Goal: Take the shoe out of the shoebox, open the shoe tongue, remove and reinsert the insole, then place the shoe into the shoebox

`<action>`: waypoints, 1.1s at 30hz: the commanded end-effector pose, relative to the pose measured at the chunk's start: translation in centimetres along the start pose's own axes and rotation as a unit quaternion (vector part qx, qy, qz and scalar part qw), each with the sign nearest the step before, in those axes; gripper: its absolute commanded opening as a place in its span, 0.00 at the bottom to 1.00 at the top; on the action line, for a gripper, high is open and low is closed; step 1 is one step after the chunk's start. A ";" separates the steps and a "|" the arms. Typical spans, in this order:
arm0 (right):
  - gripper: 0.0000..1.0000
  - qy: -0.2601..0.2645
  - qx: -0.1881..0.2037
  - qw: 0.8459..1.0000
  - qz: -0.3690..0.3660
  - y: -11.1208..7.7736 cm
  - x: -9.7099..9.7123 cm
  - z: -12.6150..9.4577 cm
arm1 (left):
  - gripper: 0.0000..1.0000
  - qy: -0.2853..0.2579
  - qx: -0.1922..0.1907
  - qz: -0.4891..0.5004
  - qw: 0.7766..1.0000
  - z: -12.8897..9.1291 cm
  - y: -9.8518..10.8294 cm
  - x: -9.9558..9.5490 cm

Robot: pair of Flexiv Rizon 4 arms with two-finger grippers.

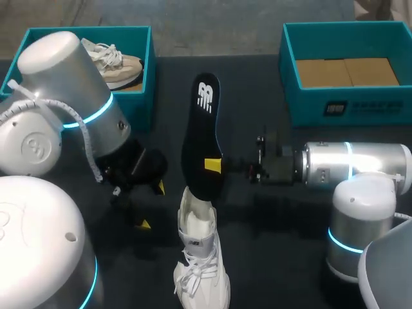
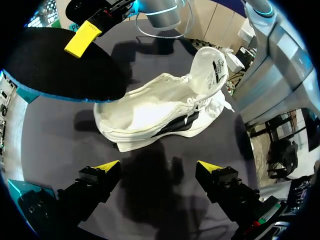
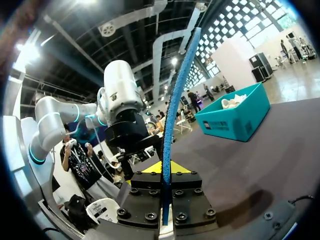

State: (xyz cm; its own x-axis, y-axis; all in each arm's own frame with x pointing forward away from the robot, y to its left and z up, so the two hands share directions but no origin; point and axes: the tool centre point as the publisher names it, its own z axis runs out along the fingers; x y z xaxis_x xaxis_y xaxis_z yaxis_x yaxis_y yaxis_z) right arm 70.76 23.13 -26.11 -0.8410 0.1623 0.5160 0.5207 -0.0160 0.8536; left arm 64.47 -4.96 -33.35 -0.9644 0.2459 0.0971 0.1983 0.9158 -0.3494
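White shoe (image 1: 201, 261) lies free; right gripper (image 1: 214, 166) pinches its insole (image 1: 201, 122) above, probably to slide it back; left gripper (image 2: 157, 167) hangs spread.

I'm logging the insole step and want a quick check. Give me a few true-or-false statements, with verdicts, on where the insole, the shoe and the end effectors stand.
1. The right end effector is shut on the insole. True.
2. The white shoe lies in a shoebox. False: it lies on the table, outside both boxes.
3. The left end effector is open and holds nothing. True.
4. The right shoebox holds a shoe. False: only brown cardboard shows in it; the other shoe lies in the left shoebox.
5. The insole is fully seated in the white shoe. False: nearly all of it is outside the shoe.
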 end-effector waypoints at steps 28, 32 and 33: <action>0.00 -0.016 -0.050 0.999 -0.007 -1.4 0.6 -0.1 | 1.00 0.001 0.002 0.004 1.000 2.5 0.7 -0.3; 0.00 -0.016 -0.050 0.999 -0.007 -1.4 0.6 -0.1 | 1.00 0.001 0.002 0.004 1.000 2.5 0.7 -0.3; 0.00 -0.013 -0.048 0.999 -0.006 -1.5 0.4 0.0 | 1.00 0.001 0.002 0.004 1.000 2.5 0.7 -0.3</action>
State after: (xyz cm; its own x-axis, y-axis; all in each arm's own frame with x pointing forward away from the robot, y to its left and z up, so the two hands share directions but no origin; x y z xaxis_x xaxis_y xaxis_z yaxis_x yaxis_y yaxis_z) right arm 69.55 23.03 -27.12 -0.8431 0.1903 0.5030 0.4896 -0.1154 0.8643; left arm 64.46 -5.09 -35.85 -0.9626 0.2533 0.0964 0.2045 0.9122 -0.3550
